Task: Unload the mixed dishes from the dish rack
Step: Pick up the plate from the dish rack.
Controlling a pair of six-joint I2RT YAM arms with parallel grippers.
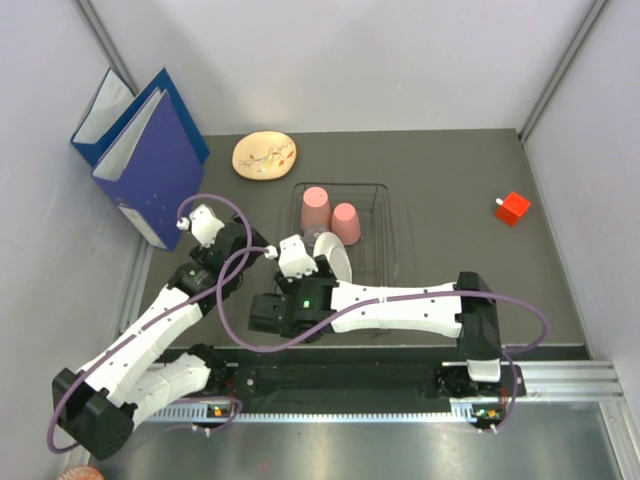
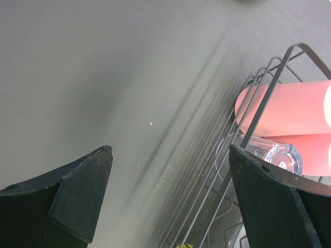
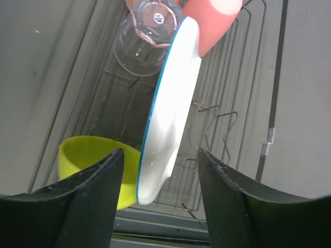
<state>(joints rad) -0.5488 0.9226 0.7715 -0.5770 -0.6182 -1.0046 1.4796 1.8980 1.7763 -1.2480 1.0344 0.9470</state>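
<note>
1. We find the dish rack (image 1: 378, 240) near the middle of the table (image 1: 450, 170) in the top view.
2. At its 12 o'clock end a pink cup (image 1: 315, 210) and a second pink cup (image 1: 347, 222) sit side by side. The clear glass (image 3: 147, 36) lies just beside them, toward 6 o'clock.
3. The white plate (image 3: 168, 103) stands on edge at the rack's 6 o'clock end. In the right wrist view the lime-yellow bowl (image 3: 88, 155) sits at 8 o'clock of it, inside the rack.
4. The right gripper (image 3: 160, 152) has its jaws apart, one finger on each side of the white plate. A gap shows on both sides, so we record no contact.
5. The left gripper (image 2: 170, 155) has its jaws spread wide with nothing between them. It hangs over bare table just beside the rack's 9 o'clock wall.
6. The tan patterned plate (image 1: 264, 155) lies flat on the table at 11 o'clock of the rack, outside it.
7. The blue ring binder (image 1: 150, 150) stands at 10 o'clock and the red cube (image 1: 512, 208) at 3 o'clock, both well apart from the rack.
</note>
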